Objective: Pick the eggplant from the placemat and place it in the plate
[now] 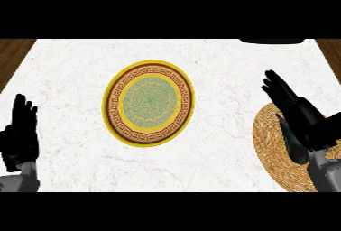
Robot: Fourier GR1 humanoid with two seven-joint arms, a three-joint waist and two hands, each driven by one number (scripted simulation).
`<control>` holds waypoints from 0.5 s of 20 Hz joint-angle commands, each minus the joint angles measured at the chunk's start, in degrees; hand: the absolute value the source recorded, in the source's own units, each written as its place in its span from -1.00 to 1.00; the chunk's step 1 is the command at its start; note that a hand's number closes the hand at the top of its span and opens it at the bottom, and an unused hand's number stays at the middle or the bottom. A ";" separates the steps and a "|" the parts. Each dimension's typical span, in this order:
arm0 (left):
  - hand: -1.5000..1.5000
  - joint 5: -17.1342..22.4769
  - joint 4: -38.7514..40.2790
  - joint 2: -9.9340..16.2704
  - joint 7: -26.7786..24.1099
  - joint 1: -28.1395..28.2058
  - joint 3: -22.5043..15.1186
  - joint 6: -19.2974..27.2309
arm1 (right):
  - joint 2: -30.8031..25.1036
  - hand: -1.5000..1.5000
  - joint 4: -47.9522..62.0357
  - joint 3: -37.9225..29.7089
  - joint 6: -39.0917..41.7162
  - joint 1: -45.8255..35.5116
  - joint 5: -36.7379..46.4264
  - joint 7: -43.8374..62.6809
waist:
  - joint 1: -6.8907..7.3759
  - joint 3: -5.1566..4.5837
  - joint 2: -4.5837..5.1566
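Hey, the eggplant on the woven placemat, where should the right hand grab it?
Around its middle, from above. The eggplant seems to lie lengthwise on the placemat, partly hidden under the open right hand, so fingers and thumb can close across its narrow width.

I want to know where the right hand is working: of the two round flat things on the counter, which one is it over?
The woven straw placemat at the right edge. The right hand overlaps it, while the gold-rimmed patterned plate lies apart at the centre.
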 commanded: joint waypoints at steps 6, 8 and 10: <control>0.00 -5.49 -0.82 -0.75 6.30 0.59 -12.70 -5.91 | -2.43 1.00 12.07 -9.17 23.19 -4.67 -27.56 5.84 | -1.71 -0.22 0.83; 0.00 -3.72 -0.11 -1.74 6.48 0.71 -11.97 -6.43 | -18.88 1.00 2.79 -2.53 19.49 -8.88 5.62 -1.48 | -2.42 -1.22 -0.25; 0.00 -4.01 -0.24 -2.02 7.89 0.43 -13.30 -6.94 | -22.11 1.00 2.37 -1.99 19.23 -7.85 13.38 -7.17 | -3.13 -0.46 0.09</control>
